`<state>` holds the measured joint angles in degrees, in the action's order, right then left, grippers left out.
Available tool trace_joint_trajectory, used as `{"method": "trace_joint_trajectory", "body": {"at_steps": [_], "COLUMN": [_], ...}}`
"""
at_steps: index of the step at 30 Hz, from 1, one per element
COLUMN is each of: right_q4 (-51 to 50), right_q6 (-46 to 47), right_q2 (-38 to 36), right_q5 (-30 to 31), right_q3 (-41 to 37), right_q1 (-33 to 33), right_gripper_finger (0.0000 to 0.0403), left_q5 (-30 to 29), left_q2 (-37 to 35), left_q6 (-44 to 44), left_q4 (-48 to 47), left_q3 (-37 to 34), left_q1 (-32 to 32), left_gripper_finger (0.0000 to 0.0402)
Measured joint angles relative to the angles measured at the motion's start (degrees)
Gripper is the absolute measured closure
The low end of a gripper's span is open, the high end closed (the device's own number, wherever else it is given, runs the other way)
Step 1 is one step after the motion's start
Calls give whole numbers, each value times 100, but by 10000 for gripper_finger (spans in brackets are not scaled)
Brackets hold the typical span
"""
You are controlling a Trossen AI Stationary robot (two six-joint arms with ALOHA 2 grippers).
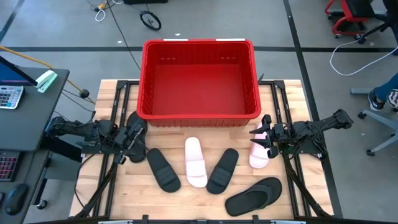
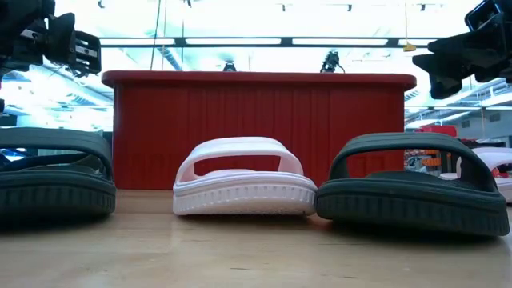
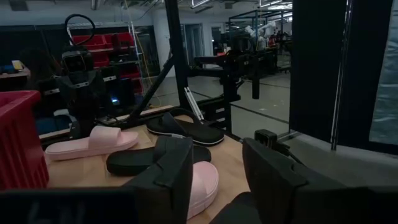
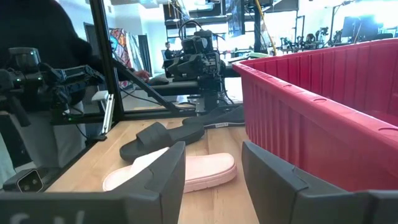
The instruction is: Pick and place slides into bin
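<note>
The red bin point(image 1: 199, 78) stands at the table's far middle. In front of it lie several slides, soles down. A black one point(image 1: 133, 121) is by my left gripper. A black one point(image 1: 163, 169), a pale pink one point(image 1: 196, 162) and a black one point(image 1: 222, 170) lie in the middle. A pale pink one point(image 1: 258, 152) is at the right and a black one point(image 1: 254, 195) at the near right. My left gripper point(image 1: 137, 140) is open and empty, above the table's left side. My right gripper point(image 1: 266, 134) is open and empty, above the right pink slide's far end.
The arms' black frames and cables run along the table's left and right edges point(image 1: 106, 174). A desk with a calculator point(image 1: 9, 96) stands left of the table. Bare wood shows along the near edge point(image 1: 186, 208).
</note>
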<state>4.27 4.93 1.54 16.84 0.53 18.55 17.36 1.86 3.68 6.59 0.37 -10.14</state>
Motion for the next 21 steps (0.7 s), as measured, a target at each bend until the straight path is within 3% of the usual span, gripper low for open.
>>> {"method": "trace_joint_trajectory", "body": {"at_steps": [21], "right_q4": [-1], "right_q6": [0], "right_q2": [0], "right_q5": [0], "right_q3": [-1], "right_q1": [0], "right_gripper_finger": [239], "left_q5": [-1], "left_q2": [1], "left_q6": [-1], "left_q4": [1], "left_q3": [-1], "left_q1": [0], "left_gripper_finger": [260]}}
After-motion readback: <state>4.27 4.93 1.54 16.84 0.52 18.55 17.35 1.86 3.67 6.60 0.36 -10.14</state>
